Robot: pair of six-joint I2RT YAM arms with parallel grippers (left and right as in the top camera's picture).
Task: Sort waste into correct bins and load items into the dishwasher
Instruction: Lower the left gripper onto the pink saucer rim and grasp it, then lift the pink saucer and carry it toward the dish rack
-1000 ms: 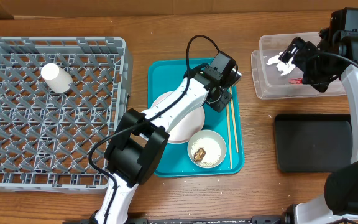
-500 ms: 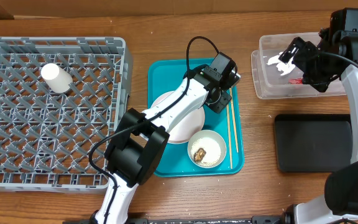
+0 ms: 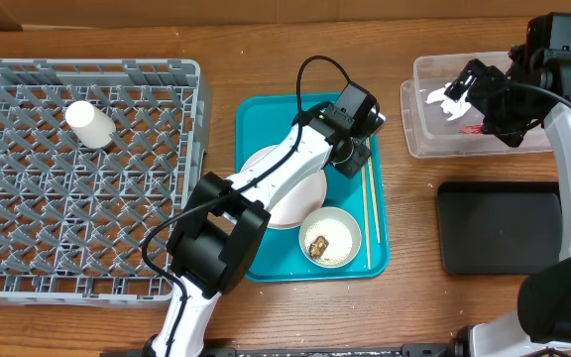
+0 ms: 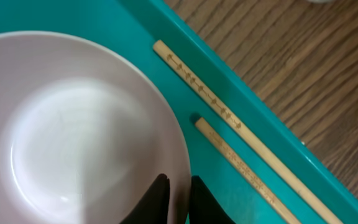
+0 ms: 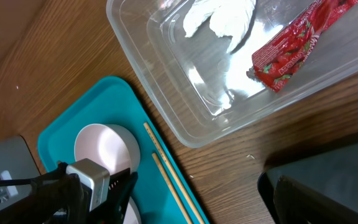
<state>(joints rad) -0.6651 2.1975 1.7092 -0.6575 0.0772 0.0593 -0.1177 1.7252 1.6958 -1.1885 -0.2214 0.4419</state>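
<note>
Left gripper [image 4: 178, 199] is pinched on the pink bowl's [image 4: 73, 143] rim, near the tray's [image 4: 135, 22] right edge. Hazard: a thin one-sided hold. On lifting, the bowl may tilt, slip, knock the chopsticks [image 4: 204, 87] beside it, or drop short of the rack [image 3: 28, 198] left of the tray.

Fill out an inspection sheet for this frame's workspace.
Surface: wooden table.
Job's things: white cup in dish rack; plate, pink bowl and grey-white bowl with rice and brown lump on teal tray; tissue and wrapper in clear tub; black tray empty.
Clutter: two chopsticks on teal tray.
Grippers: left gripper pinching pink bowl's rim; right gripper above clear tub, open.
Cables: black cable loops up from left gripper.
Surroundings: nothing seen.
</note>
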